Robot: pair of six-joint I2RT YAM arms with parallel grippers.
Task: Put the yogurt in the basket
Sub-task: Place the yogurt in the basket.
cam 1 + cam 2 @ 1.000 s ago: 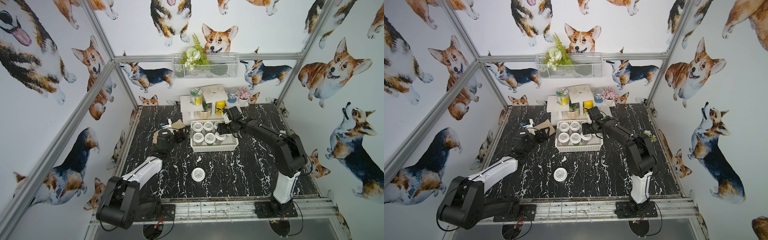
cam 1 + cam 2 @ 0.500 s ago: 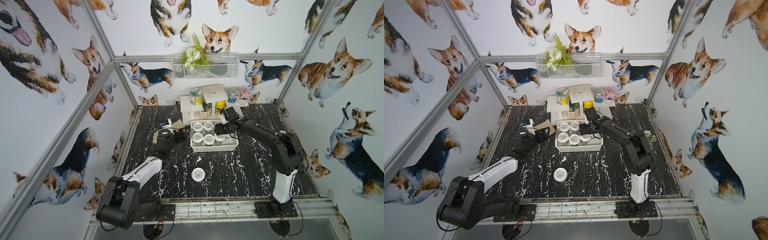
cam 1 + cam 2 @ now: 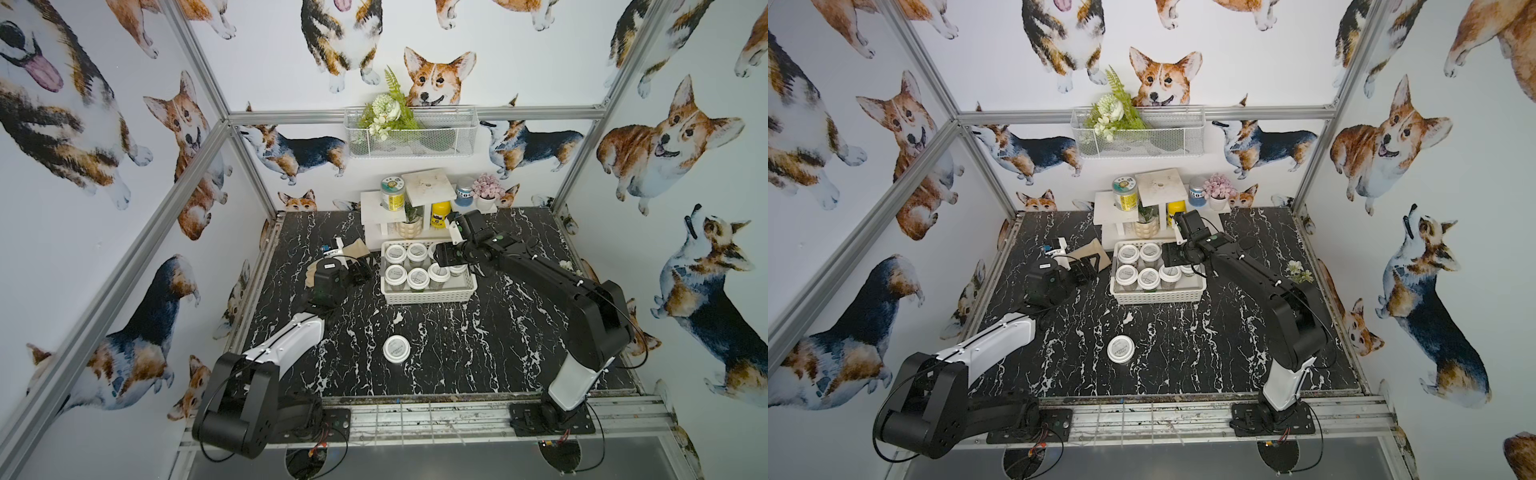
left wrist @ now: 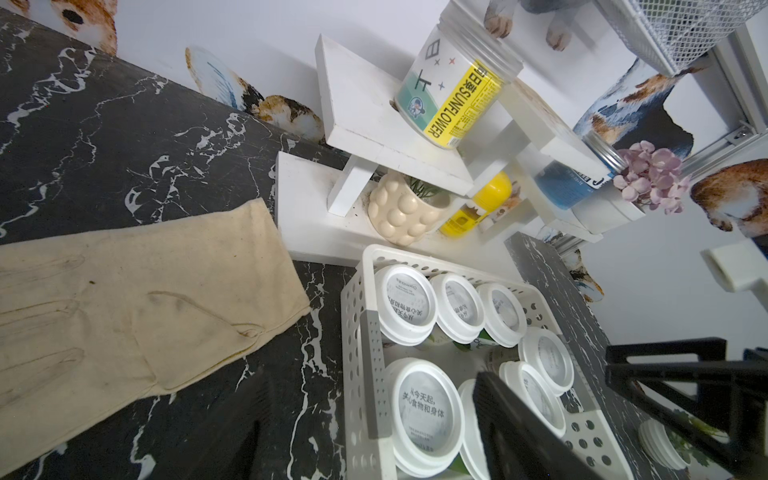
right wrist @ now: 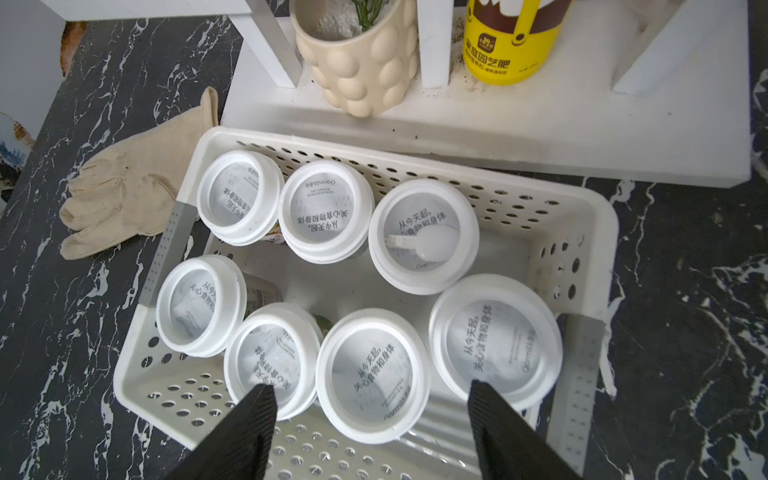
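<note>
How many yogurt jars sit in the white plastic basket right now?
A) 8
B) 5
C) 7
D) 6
C: the right wrist view shows seven white-lidded yogurt jars in the basket, three in one row and four in the other; an eighth jar stands apart on the table.

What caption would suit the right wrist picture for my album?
Seven small clear yogurt jars with round white lids sit in a white perforated plastic basket beneath the open right end effector.
</note>
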